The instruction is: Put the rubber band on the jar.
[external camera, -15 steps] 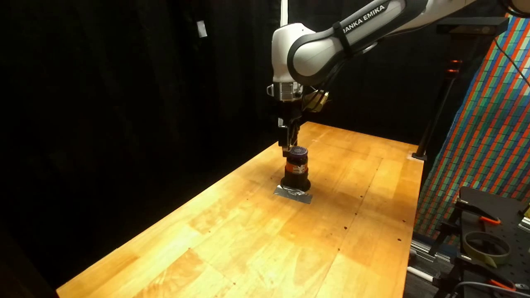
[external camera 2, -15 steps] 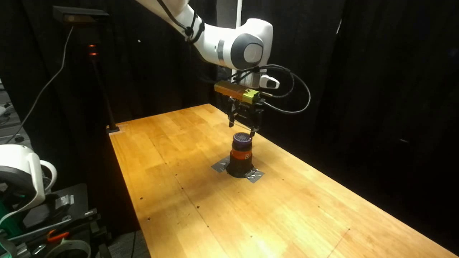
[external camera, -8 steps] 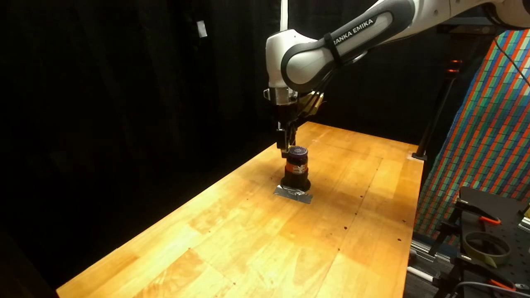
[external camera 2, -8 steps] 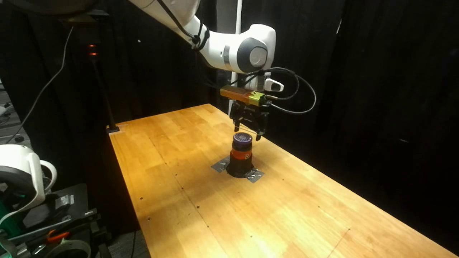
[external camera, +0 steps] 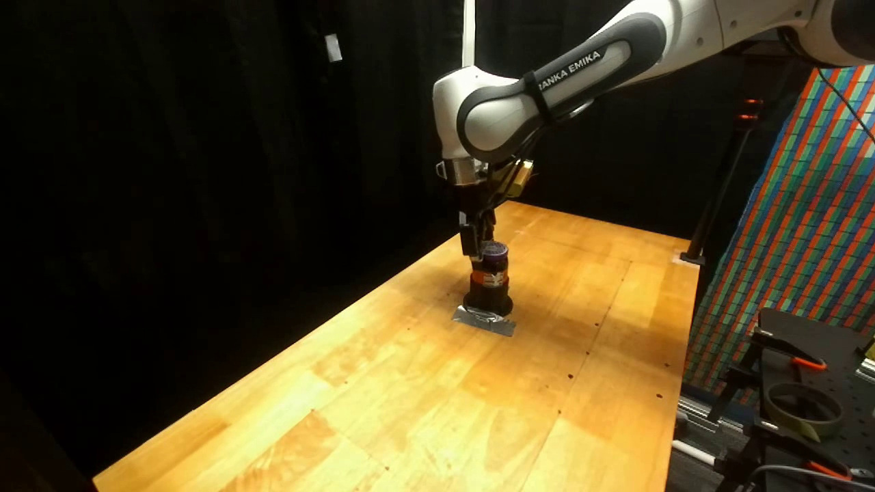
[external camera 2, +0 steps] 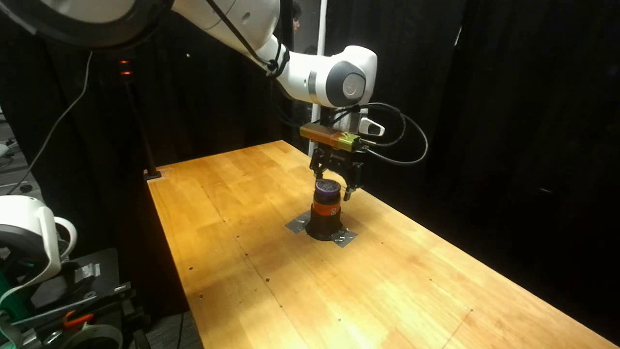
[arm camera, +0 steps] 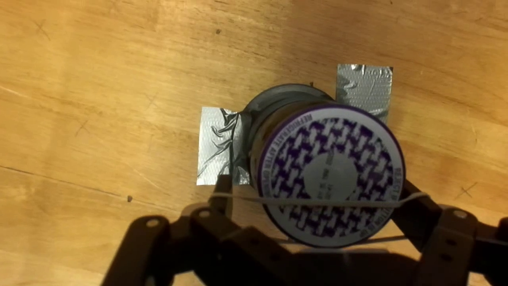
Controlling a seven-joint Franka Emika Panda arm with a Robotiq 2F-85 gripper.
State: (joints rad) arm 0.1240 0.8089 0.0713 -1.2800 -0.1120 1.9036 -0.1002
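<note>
The jar [external camera: 495,270] stands upright in a black base [external camera 2: 323,229] on the wooden table. Its purple-and-white lid [arm camera: 331,171] faces up in the wrist view. My gripper [arm camera: 317,191] is open, with one finger on each side of the lid. A thin pale rubber band [arm camera: 317,203] is stretched around both fingers. In the wrist view one strand crosses over the lid, and the other passes behind the lid's lower edge. In both exterior views the gripper [external camera: 478,254] [external camera 2: 333,187] is at lid height, close to the jar. I cannot tell if a finger touches it.
Grey tape strips [external camera 2: 345,237] hold the base to the table [external camera 2: 387,291]. A thin black pole [external camera: 718,184] stands at a table corner. A dark cart with a tape roll [external camera: 803,408] is beside the table. Black curtains surround it.
The arm has come lower, and its fingers have moved down beside the jar's lid and become slightly tilted. The finger spacing looks unchanged. The jar has not moved.
</note>
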